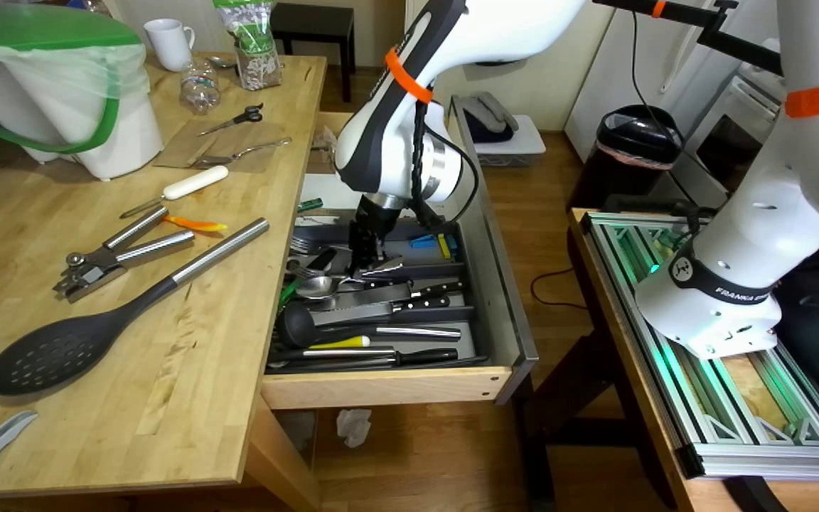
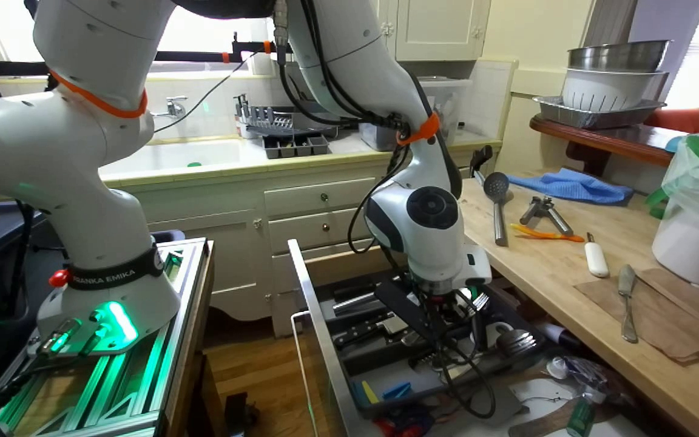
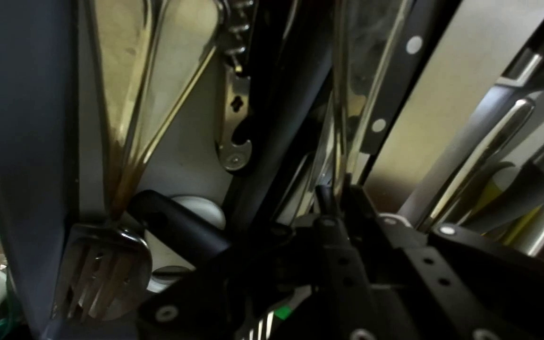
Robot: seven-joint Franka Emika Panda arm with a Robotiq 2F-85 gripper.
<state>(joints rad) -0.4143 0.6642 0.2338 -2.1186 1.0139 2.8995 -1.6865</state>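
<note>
The claw [image 3: 343, 197] is pinching a metal handle [image 3: 340, 132] (shiny, too!) in the drawer [image 1: 381, 387], a fork [image 3: 102, 274] lying left!

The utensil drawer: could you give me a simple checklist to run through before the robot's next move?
1. Drawer pulled open: ok.
2. Hand lowered into the tray: ok.
3. Hand shut: ok.
4. Thin metal utensil firmly gripped: cannot tell, though it runs up to the hand.
5. Free room around the hand: not ok; a riveted black handle and a fork lie close by.
6. Slotted spoon out of the way: ok, on the tabletop.
</note>
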